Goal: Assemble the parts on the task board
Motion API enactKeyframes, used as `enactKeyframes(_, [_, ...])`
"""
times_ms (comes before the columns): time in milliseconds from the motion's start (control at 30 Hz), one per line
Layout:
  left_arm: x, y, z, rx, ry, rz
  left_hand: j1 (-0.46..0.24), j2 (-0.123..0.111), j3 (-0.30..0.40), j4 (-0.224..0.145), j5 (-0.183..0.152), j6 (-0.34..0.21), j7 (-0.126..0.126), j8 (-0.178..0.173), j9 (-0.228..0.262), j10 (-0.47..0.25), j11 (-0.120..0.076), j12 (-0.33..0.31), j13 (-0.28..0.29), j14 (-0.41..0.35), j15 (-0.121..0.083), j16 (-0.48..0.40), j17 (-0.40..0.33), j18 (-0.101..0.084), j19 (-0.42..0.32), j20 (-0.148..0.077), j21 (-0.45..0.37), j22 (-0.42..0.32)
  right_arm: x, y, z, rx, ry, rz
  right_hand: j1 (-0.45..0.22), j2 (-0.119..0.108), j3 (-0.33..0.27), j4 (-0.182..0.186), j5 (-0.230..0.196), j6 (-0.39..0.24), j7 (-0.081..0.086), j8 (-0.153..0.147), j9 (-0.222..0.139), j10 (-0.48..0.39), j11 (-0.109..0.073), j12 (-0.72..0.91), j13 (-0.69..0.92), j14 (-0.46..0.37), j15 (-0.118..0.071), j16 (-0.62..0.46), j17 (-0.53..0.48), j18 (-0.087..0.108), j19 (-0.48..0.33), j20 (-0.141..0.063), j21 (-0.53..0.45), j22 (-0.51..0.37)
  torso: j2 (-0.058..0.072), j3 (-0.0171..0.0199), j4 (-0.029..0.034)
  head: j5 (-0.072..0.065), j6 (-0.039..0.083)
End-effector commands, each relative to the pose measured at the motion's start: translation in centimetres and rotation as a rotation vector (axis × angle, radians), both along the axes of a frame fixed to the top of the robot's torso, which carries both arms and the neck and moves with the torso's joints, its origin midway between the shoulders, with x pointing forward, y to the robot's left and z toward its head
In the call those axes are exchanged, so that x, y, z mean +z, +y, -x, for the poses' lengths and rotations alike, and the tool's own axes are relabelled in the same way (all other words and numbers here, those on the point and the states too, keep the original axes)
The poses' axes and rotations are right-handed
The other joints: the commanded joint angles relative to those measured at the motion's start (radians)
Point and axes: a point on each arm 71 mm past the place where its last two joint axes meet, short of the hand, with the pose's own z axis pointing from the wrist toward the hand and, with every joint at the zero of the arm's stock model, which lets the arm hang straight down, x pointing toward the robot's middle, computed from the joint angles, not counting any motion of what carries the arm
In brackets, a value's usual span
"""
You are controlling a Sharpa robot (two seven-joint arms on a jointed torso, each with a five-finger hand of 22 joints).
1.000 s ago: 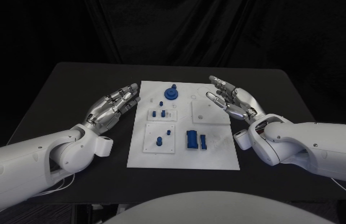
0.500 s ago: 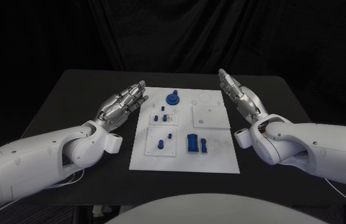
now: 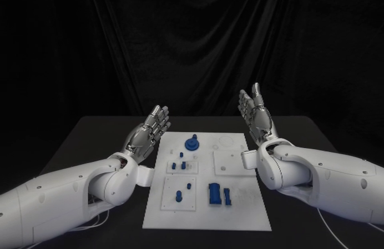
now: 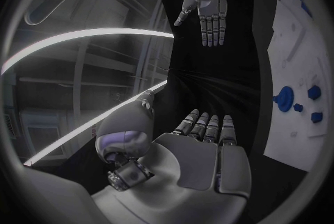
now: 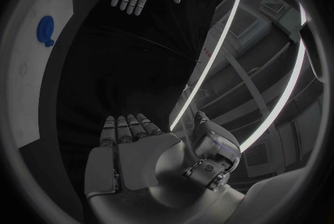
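Board (image 3: pixel 206 216) white, flat on table (image 3: pixel 96 135), between and below raised fingers. On board: blue parts; round knob (image 3: pixel 192 143) nearest fingertips, small pegs (image 3: pixel 181 164) mid-board, block (image 3: pixel 215 193) and slim piece (image 3: pixel 227 196) toward near edge. Left hand (image 3: pixel 148 131) lifted, fingers straight, close together, holding nothing. Right hand (image 3: pixel 257 113) likewise upright, palm inward, fingers extended, empty. Both clear of board, nothing between.
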Motion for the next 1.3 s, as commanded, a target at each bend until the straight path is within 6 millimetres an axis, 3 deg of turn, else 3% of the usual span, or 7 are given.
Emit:
enactKeyframes(33, [0.0, 0.3, -0.6, 0.188, 0.022, -0.110, -0.192, -0.038, -0.001, -0.038, -0.076, -0.040, -0.003, -0.006, -0.002, -0.002, -0.010, -0.033, -0.002, 0.000, -0.010, -0.007, -0.001, -0.054, 0.000, -0.044, -0.007, -0.002, -0.8, -0.4, -0.5, -0.100, 0.117, -0.056, -0.006, 0.001, 0.001, -0.004, -0.003, -0.004, 0.000, -0.004, -0.001, -0.003, 0.000, -0.004, -0.001, 0.001, -0.004, -0.004, -0.001, -0.007, 0.000, -0.005, -0.004, -0.001, -0.017, 0.0193, -0.0228, 0.011, 0.047])
enactKeyframes(67, [0.2, 0.2, -0.7, 0.212, 0.023, -0.119, -0.208, -0.038, -0.001, -0.041, -0.082, -0.043, -0.003, -0.006, -0.002, -0.002, -0.010, -0.104, -0.002, 0.000, -0.010, -0.007, -0.001, -0.054, 0.000, -0.044, -0.007, -0.002, -0.7, -0.3, -0.6, -0.103, 0.120, -0.061, -0.006, 0.001, 0.001, -0.004, -0.003, -0.004, 0.000, -0.004, -0.001, -0.003, 0.000, -0.004, -0.001, 0.001, -0.004, -0.004, -0.001, -0.007, 0.000, -0.005, -0.004, -0.001, -0.018, 0.0213, -0.0251, 0.013, 0.054])
enactKeyframes(167, [0.7, -0.1, -1.0, 0.287, 0.027, -0.145, -0.259, -0.038, -0.001, -0.117, -0.102, -0.120, -0.003, -0.006, -0.002, -0.002, -0.010, -0.104, -0.002, 0.000, -0.010, -0.007, -0.001, -0.054, 0.000, -0.044, -0.007, -0.002, -0.7, -0.3, -0.6, -0.106, 0.122, -0.065, -0.006, 0.001, 0.001, -0.004, -0.003, -0.004, 0.000, -0.004, -0.001, -0.003, 0.000, -0.004, -0.001, 0.001, -0.004, -0.004, -0.001, -0.007, 0.000, -0.005, -0.004, -0.001, -0.023, 0.0263, -0.0310, 0.017, 0.074])
enactKeyframes(267, [1.1, -0.3, -1.3, 0.338, 0.032, -0.162, -0.295, -0.038, -0.001, -0.117, -0.116, -0.120, -0.003, -0.006, -0.002, -0.002, -0.010, -0.104, -0.002, 0.000, -0.010, -0.007, -0.001, -0.054, 0.000, -0.044, -0.007, -0.002, -0.7, -0.3, -0.6, -0.106, 0.122, -0.065, -0.006, 0.001, 0.001, -0.004, -0.003, -0.004, 0.000, -0.004, -0.001, -0.003, 0.000, -0.004, -0.001, 0.001, -0.004, -0.004, -0.001, -0.007, 0.000, -0.005, -0.004, -0.001, -0.024, 0.0282, -0.0331, 0.019, 0.081])
enactKeyframes(667, [1.6, -0.5, -1.5, 0.409, 0.040, -0.182, -0.418, -0.038, -0.001, -0.117, -0.165, -0.120, -0.003, -0.006, -0.002, -0.002, -0.010, -0.104, -0.002, 0.000, -0.010, -0.007, -0.001, -0.054, 0.000, -0.044, -0.007, -0.002, -0.7, -0.3, -0.6, -0.106, 0.122, -0.065, -0.006, 0.001, 0.001, -0.004, -0.003, -0.004, 0.000, -0.004, -0.001, -0.003, 0.000, -0.004, -0.001, 0.001, -0.004, -0.004, -0.001, -0.007, 0.000, -0.005, -0.004, -0.001, -0.024, 0.0283, -0.0333, 0.019, 0.081])
enactKeyframes(700, [1.6, -0.5, -1.5, 0.409, 0.040, -0.182, -0.423, -0.038, -0.001, -0.117, -0.237, -0.120, -0.003, -0.006, -0.002, -0.002, -0.010, -0.104, -0.002, 0.000, -0.010, -0.007, -0.001, -0.054, 0.000, -0.044, -0.007, -0.002, -0.7, -0.3, -0.6, -0.106, 0.122, -0.065, -0.006, 0.001, 0.001, -0.004, -0.003, -0.004, 0.000, -0.004, -0.001, -0.003, 0.000, -0.004, -0.001, 0.001, -0.004, -0.004, -0.001, -0.007, 0.000, -0.005, -0.004, -0.001, -0.024, 0.0283, -0.0333, 0.019, 0.081])
enactKeyframes(1300, [1.6, -0.5, -1.5, 0.409, 0.040, -0.182, -0.601, -0.038, -0.001, -0.117, -0.237, -0.120, -0.003, -0.006, -0.002, -0.002, -0.010, -0.104, -0.002, 0.000, -0.010, -0.007, -0.001, -0.054, 0.000, -0.044, -0.007, -0.002, -0.7, -0.3, -0.6, -0.106, 0.122, -0.065, -0.006, 0.001, 0.001, -0.004, -0.003, -0.004, 0.000, -0.004, -0.001, -0.003, 0.000, -0.004, -0.001, 0.001, -0.004, -0.004, -0.001, -0.007, 0.000, -0.005, -0.004, -0.001, -0.024, 0.0283, -0.0333, 0.019, 0.081])
